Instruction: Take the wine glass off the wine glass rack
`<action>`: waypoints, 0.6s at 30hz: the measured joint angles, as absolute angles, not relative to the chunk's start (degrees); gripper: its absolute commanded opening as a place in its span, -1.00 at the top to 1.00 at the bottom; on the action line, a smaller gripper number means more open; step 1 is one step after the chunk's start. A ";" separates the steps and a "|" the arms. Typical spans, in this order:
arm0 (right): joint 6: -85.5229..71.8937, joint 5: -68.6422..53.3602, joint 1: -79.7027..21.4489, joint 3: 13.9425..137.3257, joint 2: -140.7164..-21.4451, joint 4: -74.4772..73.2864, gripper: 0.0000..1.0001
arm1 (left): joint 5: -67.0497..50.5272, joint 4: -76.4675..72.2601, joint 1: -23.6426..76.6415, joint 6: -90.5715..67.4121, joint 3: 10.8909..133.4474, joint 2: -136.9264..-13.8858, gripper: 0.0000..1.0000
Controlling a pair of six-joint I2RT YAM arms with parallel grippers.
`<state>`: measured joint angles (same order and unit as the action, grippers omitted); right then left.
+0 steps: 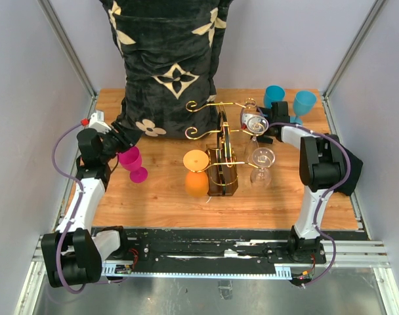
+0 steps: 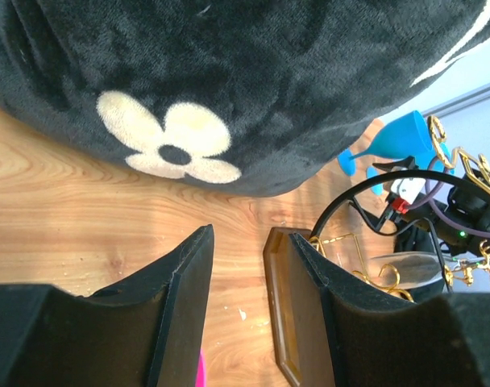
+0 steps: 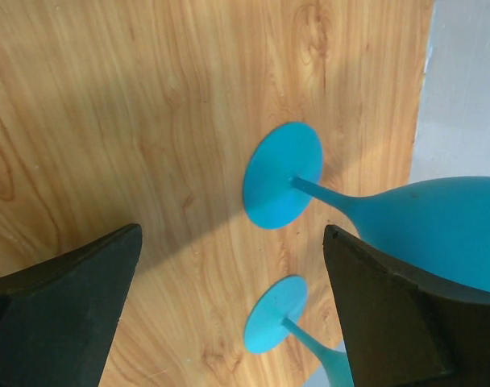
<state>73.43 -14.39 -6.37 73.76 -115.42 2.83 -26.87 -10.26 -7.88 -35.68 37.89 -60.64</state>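
The wine glass rack stands mid-table, with gold wire arms, scroll ends and a dark brown body; its base also shows in the left wrist view. An orange wine glass hangs on its left side and a clear wine glass on its right. Another clear round glass piece sits at the rack's far right arm. My right gripper is beside that piece, open and empty, facing two blue glasses. My left gripper is open and empty just above a pink glass.
A big black plush cushion with cream flowers leans at the back left, close over my left gripper. Two blue glasses stand at the back right. Grey walls close in the table's sides.
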 measured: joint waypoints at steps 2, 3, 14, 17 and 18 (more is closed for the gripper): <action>71.20 -14.37 -6.35 74.26 -115.02 0.56 -0.97 | -26.81 -10.92 -7.88 -35.79 36.95 -60.58 0.07; 70.30 -14.44 -6.33 74.59 -114.87 -0.64 -0.97 | -26.79 -11.07 -7.88 -35.86 36.38 -60.58 0.07; 56.86 -15.03 -5.82 81.01 -114.41 -22.50 -0.97 | -25.12 -10.59 -7.88 -36.03 34.96 -60.42 0.09; 51.37 -14.79 -5.82 81.12 -113.91 -27.68 -0.97 | -24.84 -10.63 -7.88 -36.25 35.40 -60.42 0.12; 49.60 -14.55 -5.82 81.10 -113.73 -29.39 -0.97 | -24.62 -10.61 -7.88 -36.32 35.59 -60.36 0.14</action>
